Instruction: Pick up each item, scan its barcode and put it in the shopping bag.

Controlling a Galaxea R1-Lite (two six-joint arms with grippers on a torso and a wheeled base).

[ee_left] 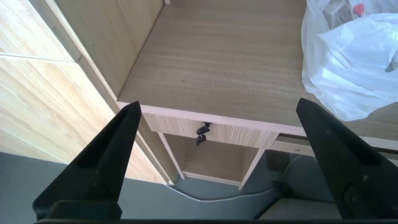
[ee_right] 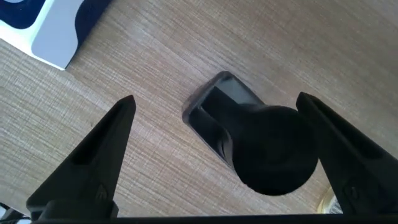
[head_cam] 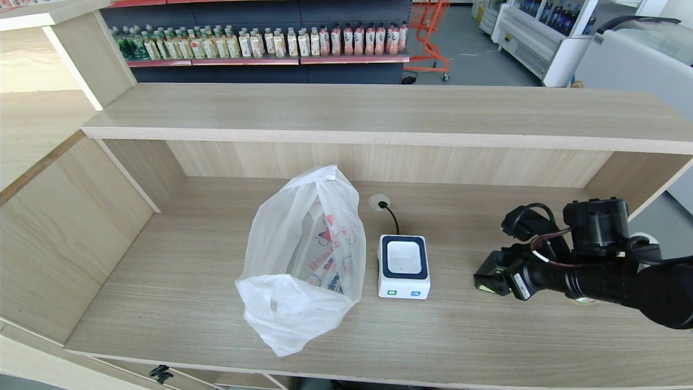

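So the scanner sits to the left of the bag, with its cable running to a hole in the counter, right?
Not quite. The scanner sits to the right of the bag, not the left, as the head view shows. The rest holds: its cable does run to a hole in the counter.

Contents of the shopping bag (head_cam: 303,254) are veiled by its cloudy plastic and cannot be identified. At 3 o'clock from the scanner (head_cam: 403,265), a small item (head_cam: 583,299) is largely covered by the right arm (head_cam: 606,279). A dark object (ee_right: 249,134) is rendered blurred and unidentifiable.
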